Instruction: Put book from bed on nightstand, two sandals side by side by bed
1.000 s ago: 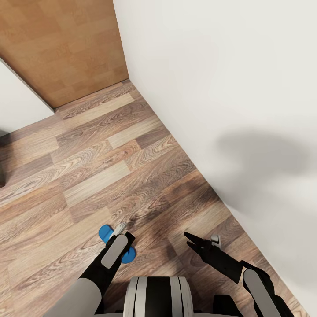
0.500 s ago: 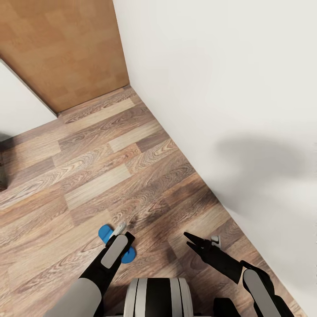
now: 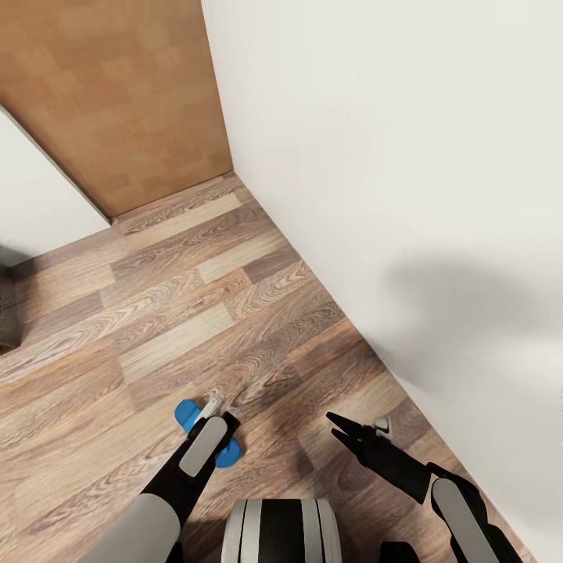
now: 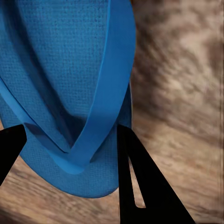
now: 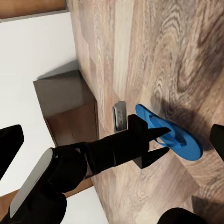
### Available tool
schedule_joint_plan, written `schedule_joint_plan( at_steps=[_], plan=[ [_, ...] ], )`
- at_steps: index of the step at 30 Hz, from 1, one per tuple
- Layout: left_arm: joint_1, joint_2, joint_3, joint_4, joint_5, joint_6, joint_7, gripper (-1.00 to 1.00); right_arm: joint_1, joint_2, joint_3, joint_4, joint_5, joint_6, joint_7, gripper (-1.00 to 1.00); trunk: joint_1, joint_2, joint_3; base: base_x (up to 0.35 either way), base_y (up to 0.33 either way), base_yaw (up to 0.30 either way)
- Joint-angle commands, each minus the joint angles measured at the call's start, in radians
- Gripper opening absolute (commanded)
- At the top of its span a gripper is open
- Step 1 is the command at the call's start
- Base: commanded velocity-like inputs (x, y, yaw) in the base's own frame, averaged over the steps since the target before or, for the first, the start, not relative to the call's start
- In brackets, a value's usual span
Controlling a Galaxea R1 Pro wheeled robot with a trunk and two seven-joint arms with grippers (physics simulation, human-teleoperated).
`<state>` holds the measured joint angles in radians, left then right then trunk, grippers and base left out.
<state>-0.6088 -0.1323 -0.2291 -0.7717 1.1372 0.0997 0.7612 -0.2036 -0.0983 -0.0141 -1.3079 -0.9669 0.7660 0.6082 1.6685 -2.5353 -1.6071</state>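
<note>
Sandal (image 4: 70, 93), bright blue, sits pinched between my left gripper's (image 4: 70, 154) fingers (image 4: 140, 177), its strap crossing the sole; from my head camera it (image 3: 205, 432) shows as blue patches either side of my left wrist, held above the wood floor (image 3: 172, 313). My right wrist camera catches the same sandal (image 5: 175, 133) in that left gripper (image 5: 156, 135), with a dark wooden cabinet (image 5: 70, 109) against the white wall (image 5: 28, 70) beyond. My right gripper (image 3: 338, 430) hangs near the wall (image 3: 407, 195), its fingers spread and holding nothing. A wooden door (image 3: 109, 94) stands ahead.
</note>
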Motion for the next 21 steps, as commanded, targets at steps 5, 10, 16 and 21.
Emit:
schedule_joint_plan(
  at_steps=[5, 10, 16, 21],
  plan=[
    [0.0, 0.0, -0.001, -0.001, 0.001, 0.005, 0.006, -1.0, 0.0, 0.0, -0.001, 0.0, -0.003, 0.006, 0.001, 1.0, -0.002, 0.001, 0.019, 0.0, 0.0, 0.0],
    [0.0, 0.0, -0.002, -0.002, 0.001, 0.005, 0.006, -1.0, 0.0, 0.0, -0.001, 0.001, -0.003, 0.006, -0.001, 1.0, -0.003, 0.001, 0.023, 0.0, 0.0, 0.0],
    [0.0, 0.0, -0.003, -0.002, 0.001, 0.005, 0.006, -1.0, 0.0, 0.0, -0.001, 0.001, -0.003, 0.006, -0.002, 1.0, -0.003, 0.001, 0.023, 0.0, 0.0, 0.0],
    [0.0, 0.0, -0.003, -0.001, 0.001, 0.005, 0.006, -1.0, 0.0, 0.0, -0.001, 0.001, -0.003, 0.006, -0.002, 1.0, -0.003, 0.001, 0.023, 0.0, 0.0, 0.0]
  ],
)
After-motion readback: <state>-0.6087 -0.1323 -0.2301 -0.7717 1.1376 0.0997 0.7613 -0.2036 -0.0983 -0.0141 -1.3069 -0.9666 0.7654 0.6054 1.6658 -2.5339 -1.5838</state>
